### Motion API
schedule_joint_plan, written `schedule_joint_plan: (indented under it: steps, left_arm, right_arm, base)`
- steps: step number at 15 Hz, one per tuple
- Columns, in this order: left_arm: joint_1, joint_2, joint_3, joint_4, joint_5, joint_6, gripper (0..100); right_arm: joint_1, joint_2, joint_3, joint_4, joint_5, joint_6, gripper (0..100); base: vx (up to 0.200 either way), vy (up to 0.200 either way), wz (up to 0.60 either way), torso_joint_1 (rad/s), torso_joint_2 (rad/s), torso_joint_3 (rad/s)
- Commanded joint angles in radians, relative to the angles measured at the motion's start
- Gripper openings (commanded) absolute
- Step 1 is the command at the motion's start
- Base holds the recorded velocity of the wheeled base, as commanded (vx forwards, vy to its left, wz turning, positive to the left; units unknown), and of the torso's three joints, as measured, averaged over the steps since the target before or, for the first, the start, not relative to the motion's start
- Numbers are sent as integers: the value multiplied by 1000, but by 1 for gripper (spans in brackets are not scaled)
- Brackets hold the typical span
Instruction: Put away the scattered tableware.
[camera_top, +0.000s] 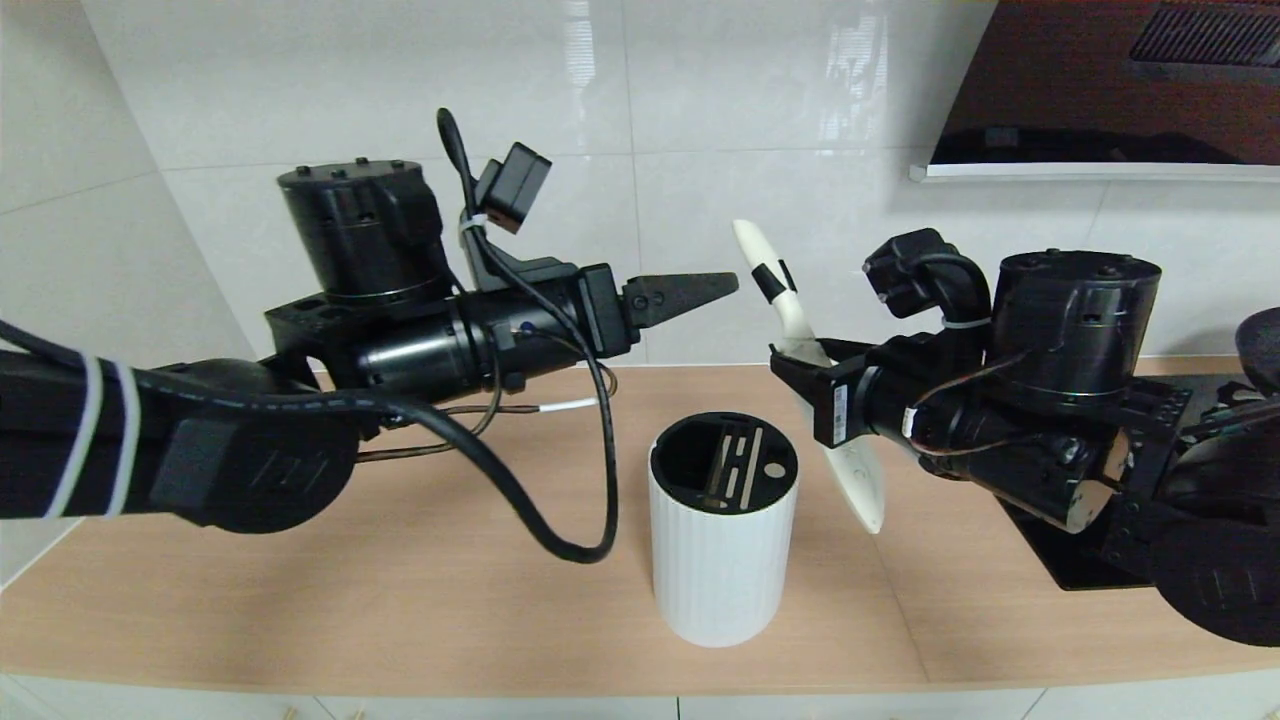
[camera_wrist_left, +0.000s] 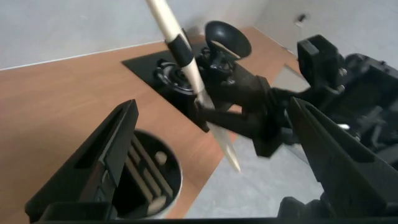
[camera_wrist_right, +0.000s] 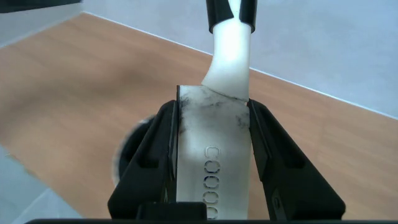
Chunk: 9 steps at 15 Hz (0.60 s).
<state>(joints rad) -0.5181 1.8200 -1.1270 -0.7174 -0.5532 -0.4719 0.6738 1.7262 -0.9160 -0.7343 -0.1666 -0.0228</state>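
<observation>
The knife (camera_top: 862, 485) hangs tilted in my right gripper (camera_top: 800, 365), jaws pinched on its flat blade near the neck. It is above the counter (camera_top: 400, 600), beside the holder (camera_top: 720, 560) near the front edge. It looks light, stiff and slick, so I'd grip the flat faces. My left gripper (camera_top: 700, 292) hovers wide open.

Kitchen corner with a tiled wall and a wooden counter

A glossy white tiled wall (camera_top: 700, 100) rose behind a light wooden countertop (camera_top: 300, 600), its tiles catching streaks of reflected light. A dark range hood (camera_top: 1100, 80) hung at the upper right, above a black cooktop (camera_top: 1070, 570) set on the counter. White cabinet fronts (camera_top: 500, 705) showed below the counter's front edge.
</observation>
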Motion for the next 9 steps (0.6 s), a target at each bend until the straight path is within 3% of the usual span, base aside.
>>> schedule_joint_plan:
  steps: [1, 4, 7, 9]
  left_arm:
    - [-30, 87, -68, 6, 2, -1, 100]
    - [-43, 102, -82, 9, 7, -1, 100]
    - [-45, 96, -86, 6, 6, -34, 100]
    - [-46, 91, -94, 1, 6, -34, 100]
  right_arm:
    - [-3, -23, 17, -1, -1, 0, 0]
    - [1, -36, 17, -2, -1, 0, 0]
    - [44, -30, 11, -2, 2, 0, 0]
    - [84, 0, 11, -2, 1, 1, 0]
  base:
    - [0, 0, 0, 0, 0, 0]
    - [0, 0, 0, 0, 0, 0]
    - [0, 0, 0, 0, 0, 0]
    - [0, 0, 0, 0, 0, 0]
